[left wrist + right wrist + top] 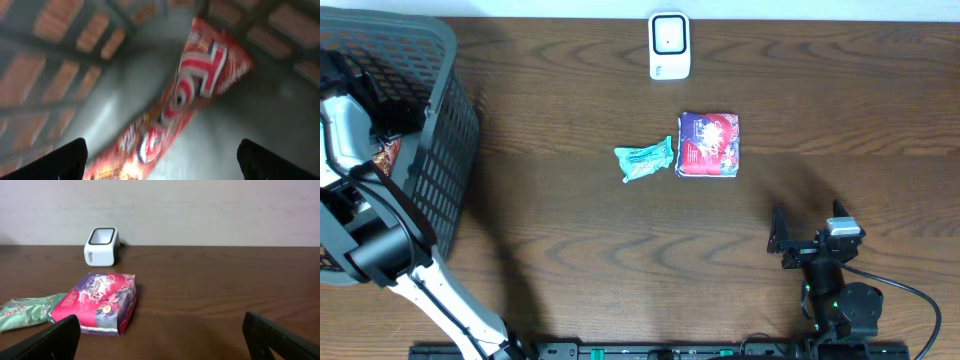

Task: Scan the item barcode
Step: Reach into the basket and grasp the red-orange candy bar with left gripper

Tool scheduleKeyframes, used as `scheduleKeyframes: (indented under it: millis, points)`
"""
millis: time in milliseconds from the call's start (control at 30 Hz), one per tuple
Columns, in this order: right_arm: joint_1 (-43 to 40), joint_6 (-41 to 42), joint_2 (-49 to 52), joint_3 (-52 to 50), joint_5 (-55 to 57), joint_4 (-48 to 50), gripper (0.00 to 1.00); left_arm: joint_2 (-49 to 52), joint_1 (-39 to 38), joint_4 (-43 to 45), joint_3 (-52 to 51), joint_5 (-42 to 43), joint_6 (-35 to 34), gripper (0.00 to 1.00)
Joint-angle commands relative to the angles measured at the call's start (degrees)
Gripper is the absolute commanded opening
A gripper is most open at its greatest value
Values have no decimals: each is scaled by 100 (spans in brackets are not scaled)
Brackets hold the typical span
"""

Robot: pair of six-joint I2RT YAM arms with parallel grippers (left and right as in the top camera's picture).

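My left gripper (164,159) is down inside the grey basket (445,70), open, with both dark fingertips (62,161) wide apart. A red snack packet (200,80) with white and blue lettering lies slanted on the basket floor between and beyond them, not held; the view is blurred. A bit of the red packet (386,155) shows from overhead beside the arm. The white barcode scanner (669,45) stands at the table's far middle. My right gripper (807,222) rests open near the front right, empty. No barcode is visible.
A purple-and-red packet (708,144) and a green wrapper (646,160) lie side by side at mid-table, in front of the scanner (101,246). In the right wrist view the purple packet (98,302) is ahead to the left of my right gripper (160,340).
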Motion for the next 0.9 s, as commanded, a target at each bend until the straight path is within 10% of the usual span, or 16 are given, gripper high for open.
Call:
scheduleKeyframes:
  millis: [0, 433, 533, 567, 633, 867]
  points:
    - [92, 37, -31, -20, 7, -11, 99, 24, -39, 302, -127, -83, 214, 95]
    - [92, 37, -31, -20, 7, -11, 99, 422, -37, 632, -597, -81, 271, 92]
    - [92, 37, -31, -20, 7, -9, 99, 422, -39, 549, -597, -39, 273, 72]
    - [92, 37, -31, -20, 7, -11, 99, 417, -39, 452, -597, -42, 271, 37]
    - [92, 37, -31, -20, 7, -11, 99, 407, -39, 326, -595, -44, 271, 13]
    - [92, 37, -31, -20, 7, -9, 99, -417, -39, -96, -564, -46, -245, 7]
